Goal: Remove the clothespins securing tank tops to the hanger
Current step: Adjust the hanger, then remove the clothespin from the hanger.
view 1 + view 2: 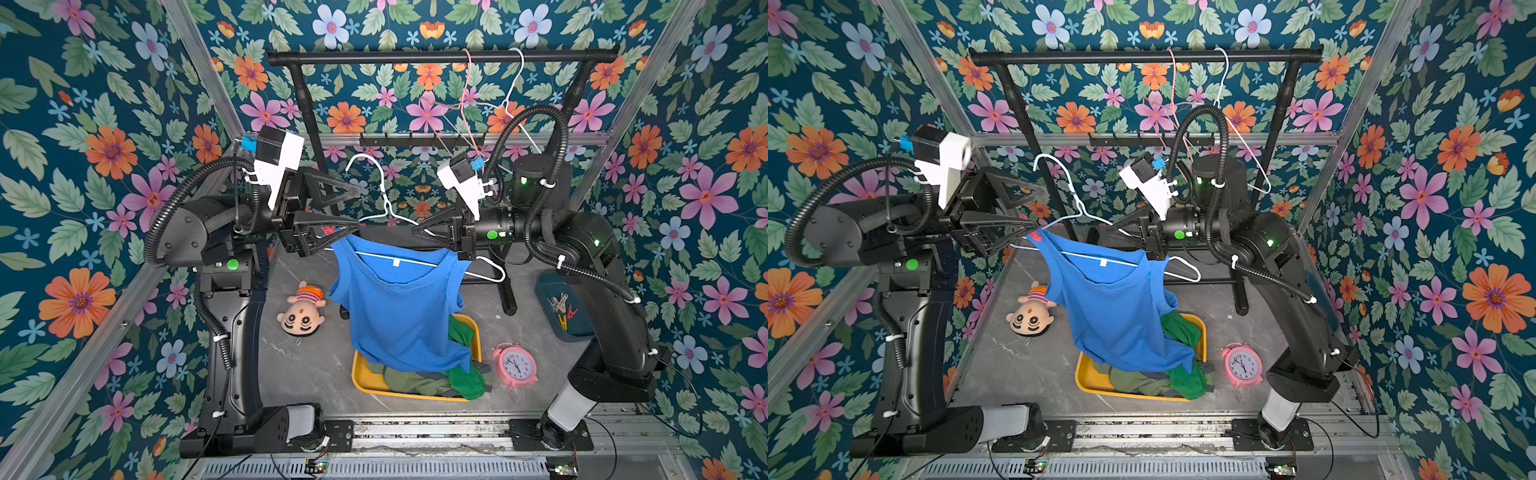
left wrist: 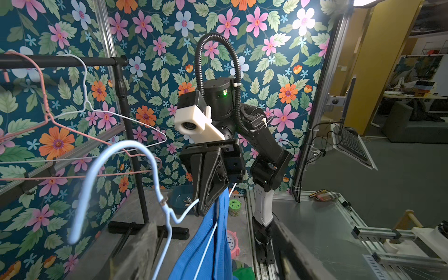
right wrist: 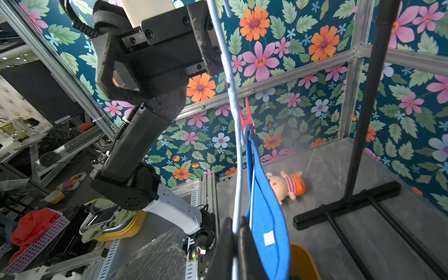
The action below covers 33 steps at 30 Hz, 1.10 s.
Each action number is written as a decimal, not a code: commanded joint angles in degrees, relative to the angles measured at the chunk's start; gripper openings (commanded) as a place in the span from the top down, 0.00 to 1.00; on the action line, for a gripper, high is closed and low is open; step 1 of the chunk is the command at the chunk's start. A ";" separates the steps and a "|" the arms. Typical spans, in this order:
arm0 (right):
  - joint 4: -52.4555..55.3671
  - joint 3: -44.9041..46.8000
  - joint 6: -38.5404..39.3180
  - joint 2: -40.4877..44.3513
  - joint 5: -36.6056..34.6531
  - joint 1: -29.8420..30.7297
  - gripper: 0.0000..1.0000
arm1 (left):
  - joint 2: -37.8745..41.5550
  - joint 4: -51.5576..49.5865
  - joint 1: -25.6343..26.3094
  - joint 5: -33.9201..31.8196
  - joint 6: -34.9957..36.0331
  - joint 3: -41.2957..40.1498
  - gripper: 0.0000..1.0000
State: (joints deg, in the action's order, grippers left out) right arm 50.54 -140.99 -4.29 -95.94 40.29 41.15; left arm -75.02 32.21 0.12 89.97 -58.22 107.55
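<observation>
I am holding the hanger (image 2: pixel 126 142) up over the middle of the table (image 1: pixel 307 365), my right claw (image 1: pixel 414 229) pinching tight on its wire at one shoulder of the blue tank top (image 1: pixel 399 316). My left claw (image 1: pixel 358 208) is gaping wide at the other shoulder, gripping nothing.

The green tank top (image 1: pixel 469 382) and the olive tank top (image 1: pixel 407 380) are lying in the yellow bin (image 1: pixel 361 384) near the table's front edge. Loose clothespins (image 1: pixel 561 307) are sitting in the blue tray (image 1: pixel 544 286) at its right edge, so I am judging most of the job done.

The right wrist view is showing plainly a red clothespin (image 3: pixel 247 118) clamping the blue strap to the hanger's end. The top views are giving only a red sliver there. Whether another pin is hiding under my right claw, I cannot tell.
</observation>
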 commanded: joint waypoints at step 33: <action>3.73 -0.15 6.28 8.44 4.53 -3.55 1.00 | 3.39 -6.54 -1.02 6.28 6.80 -9.44 0.35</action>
State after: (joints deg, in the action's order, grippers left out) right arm 55.92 -140.94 0.91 -87.94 43.53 37.65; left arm -71.99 25.08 -0.97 90.04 -51.40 98.41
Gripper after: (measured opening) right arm 0.064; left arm 0.630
